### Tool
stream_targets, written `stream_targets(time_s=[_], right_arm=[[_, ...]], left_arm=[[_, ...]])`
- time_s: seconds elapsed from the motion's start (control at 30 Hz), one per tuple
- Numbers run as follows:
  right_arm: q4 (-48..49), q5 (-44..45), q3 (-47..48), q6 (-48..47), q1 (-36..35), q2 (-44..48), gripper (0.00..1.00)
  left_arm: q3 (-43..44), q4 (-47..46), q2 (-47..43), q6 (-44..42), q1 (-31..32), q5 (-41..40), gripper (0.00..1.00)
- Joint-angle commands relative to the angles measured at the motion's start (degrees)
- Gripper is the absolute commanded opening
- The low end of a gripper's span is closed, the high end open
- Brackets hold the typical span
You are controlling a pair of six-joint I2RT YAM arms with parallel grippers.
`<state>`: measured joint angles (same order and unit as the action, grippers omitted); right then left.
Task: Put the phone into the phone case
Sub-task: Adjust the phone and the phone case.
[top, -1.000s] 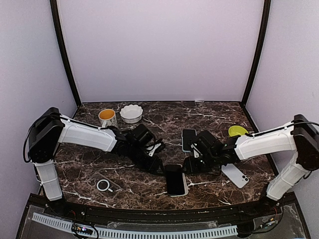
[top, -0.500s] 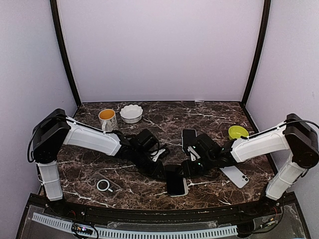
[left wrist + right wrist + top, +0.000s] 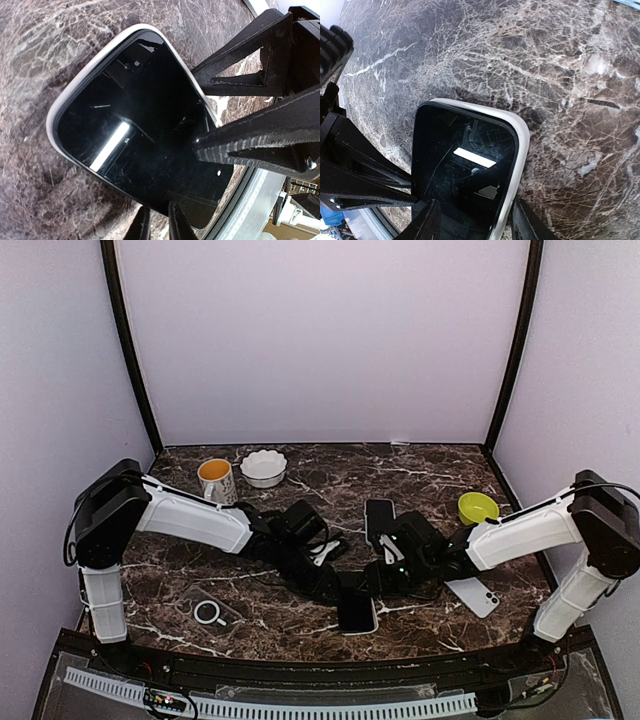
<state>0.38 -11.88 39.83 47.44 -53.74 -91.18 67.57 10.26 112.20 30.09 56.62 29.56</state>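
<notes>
Seemingly seated, phone (image 3: 355, 612) inside white case (image 3: 522, 145), right fingers (image 3: 524, 225) flanking case

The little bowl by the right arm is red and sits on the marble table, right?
Not red. The top external view shows the little bowl is yellow-green. It does sit on the marble table, by the right arm.

phone (image 3: 357, 613): slid slightly nearer | left tool (image 3: 334, 589): pushed further right | right tool (image 3: 373, 581): drawn in leftward
</notes>
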Motion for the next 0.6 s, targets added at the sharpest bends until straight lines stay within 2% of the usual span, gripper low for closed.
stream_targets(time_s=[0.0,0.17,0.3,0.43,0.57], right_arm=[[2.8,-0.8,-0.3,1.2,-0.8,1.2,0.5],[-3.4,2.2,1.2,-0.5,-0.8,2.1,0.58],[-9.0,5.1,2.2,-2.4,-0.7,4.3,0.62],[-12.7,5.8,2.0,-3.0,-0.6,6.3,0.63],[-11.6,3.5,-1.4,-1.0,-0.9,7.7,0.62]], left_arm=[[2.5,-1.7,1.6,-1.1,2.1,0.3,0.1],[2.8,-0.7,0.8,-1.8,2.1,-0.8,0.13],[2.6,1.6,-1.2,-3.7,2.1,-3.6,0.2],[1.4,3.3,-3.3,-4.6,2.3,-4.8,0.23],[-0.7,3.5,-4.3,-4.4,3.6,-4.4,0.23]])
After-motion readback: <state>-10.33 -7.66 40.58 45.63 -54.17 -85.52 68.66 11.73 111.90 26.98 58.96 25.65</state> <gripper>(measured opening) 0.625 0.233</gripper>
